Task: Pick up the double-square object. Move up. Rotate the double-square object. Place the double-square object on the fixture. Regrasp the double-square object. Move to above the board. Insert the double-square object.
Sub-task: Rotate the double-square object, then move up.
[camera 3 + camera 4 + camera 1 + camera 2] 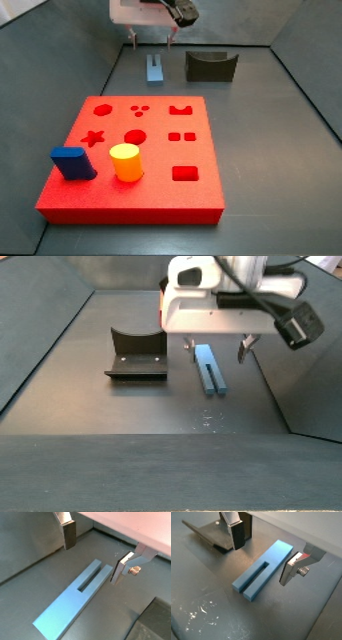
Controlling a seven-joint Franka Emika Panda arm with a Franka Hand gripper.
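Note:
The double-square object (73, 599) (264, 568) is a long grey-blue bar lying flat on the grey floor, with its slotted two-prong end showing in both wrist views. In the side views it (156, 69) (210, 369) lies beside the fixture (210, 66) (136, 356) (212, 534), apart from it. My gripper (93, 564) (262, 565) (154, 40) (214, 349) hangs open just above the bar. One finger stands on each side of the bar and neither touches it. The red board (201, 190) lies nearer the camera.
A short dark-blue block (72, 163) and a yellow cylinder (126, 162) stand on the board's left part. Sloping grey walls (54, 336) enclose the floor on all sides, and the bar lies close to the back wall (80, 40).

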